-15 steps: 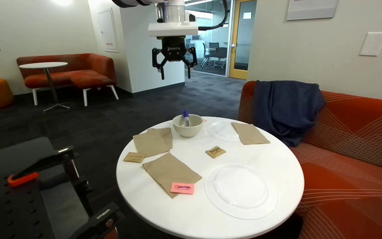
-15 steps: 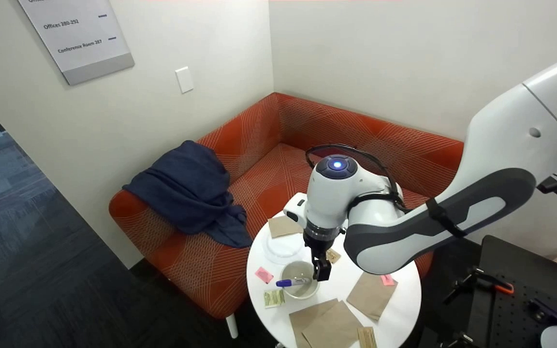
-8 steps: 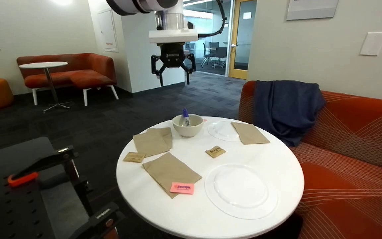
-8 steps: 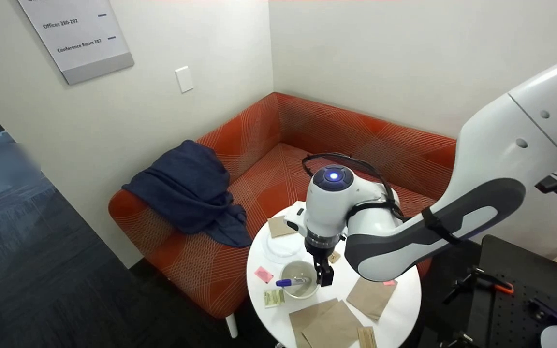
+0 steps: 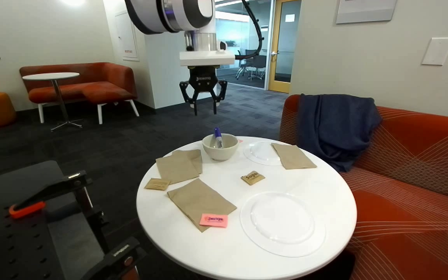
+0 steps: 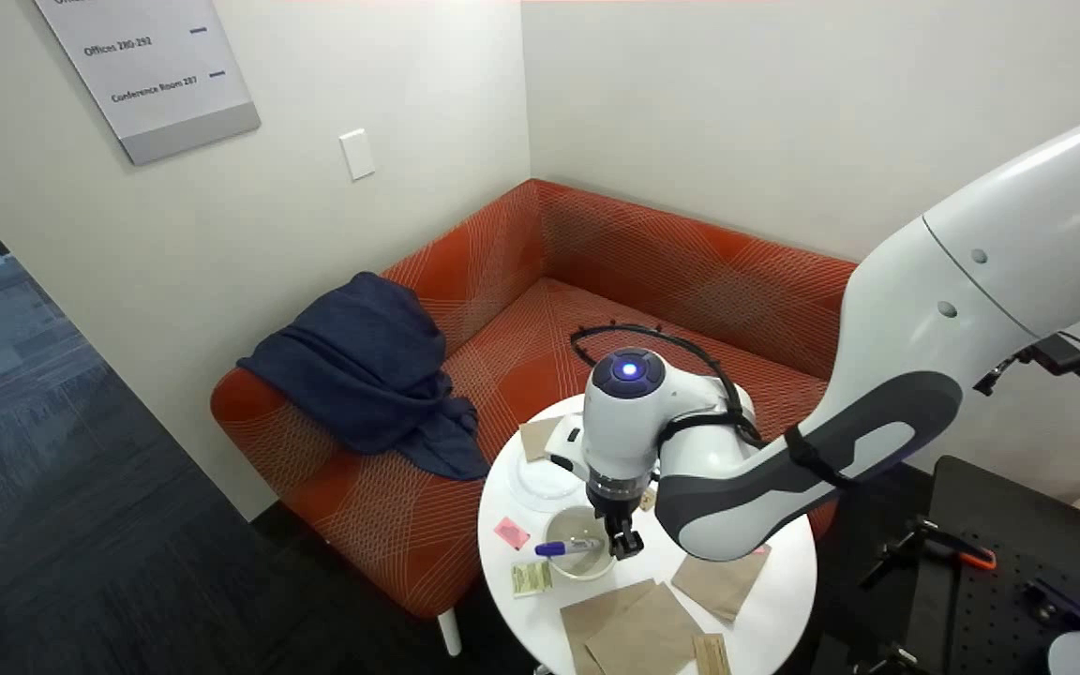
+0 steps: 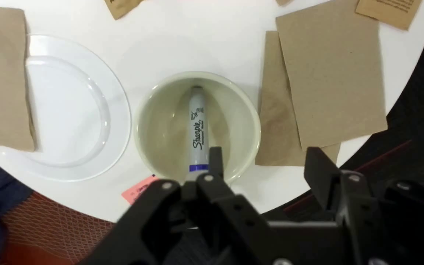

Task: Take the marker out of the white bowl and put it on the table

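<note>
White bowl [image 5: 220, 154]: marker [image 5: 219, 138] crosses its rim [image 7: 197, 74] (parted pincer [image 5: 205, 113] clear above)

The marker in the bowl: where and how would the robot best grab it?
Probably by the purple cap, coming from above, with the gripper closing across its thin width. The marker leans in the bowl, cap end up and sticking out past the edge, so the bowl should be least in the way there.
</note>
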Robot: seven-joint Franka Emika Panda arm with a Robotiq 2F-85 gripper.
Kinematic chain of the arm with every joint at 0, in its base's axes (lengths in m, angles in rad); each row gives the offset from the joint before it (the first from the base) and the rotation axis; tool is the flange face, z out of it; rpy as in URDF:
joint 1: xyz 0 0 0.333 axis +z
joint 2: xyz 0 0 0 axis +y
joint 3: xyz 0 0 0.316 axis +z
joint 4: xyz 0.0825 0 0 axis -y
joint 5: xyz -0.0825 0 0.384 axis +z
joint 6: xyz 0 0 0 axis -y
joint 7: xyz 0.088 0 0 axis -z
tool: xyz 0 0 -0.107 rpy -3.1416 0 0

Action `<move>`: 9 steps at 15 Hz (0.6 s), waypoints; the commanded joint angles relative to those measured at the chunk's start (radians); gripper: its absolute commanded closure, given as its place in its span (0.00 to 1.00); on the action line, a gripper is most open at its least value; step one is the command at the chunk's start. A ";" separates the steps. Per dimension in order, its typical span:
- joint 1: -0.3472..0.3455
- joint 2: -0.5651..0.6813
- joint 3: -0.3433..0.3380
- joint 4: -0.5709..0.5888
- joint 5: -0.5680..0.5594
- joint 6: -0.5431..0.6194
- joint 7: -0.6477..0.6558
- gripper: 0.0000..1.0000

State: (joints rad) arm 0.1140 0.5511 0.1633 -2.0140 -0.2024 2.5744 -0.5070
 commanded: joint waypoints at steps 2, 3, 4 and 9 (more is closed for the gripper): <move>-0.018 0.078 0.016 0.080 -0.031 0.005 -0.048 0.63; -0.019 0.094 0.017 0.097 -0.033 0.002 -0.053 0.63; -0.022 0.111 0.021 0.115 -0.032 -0.004 -0.060 0.55; -0.031 0.194 0.030 0.207 -0.027 -0.025 -0.116 0.40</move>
State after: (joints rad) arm 0.1081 0.6901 0.1687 -1.8823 -0.2197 2.5741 -0.5822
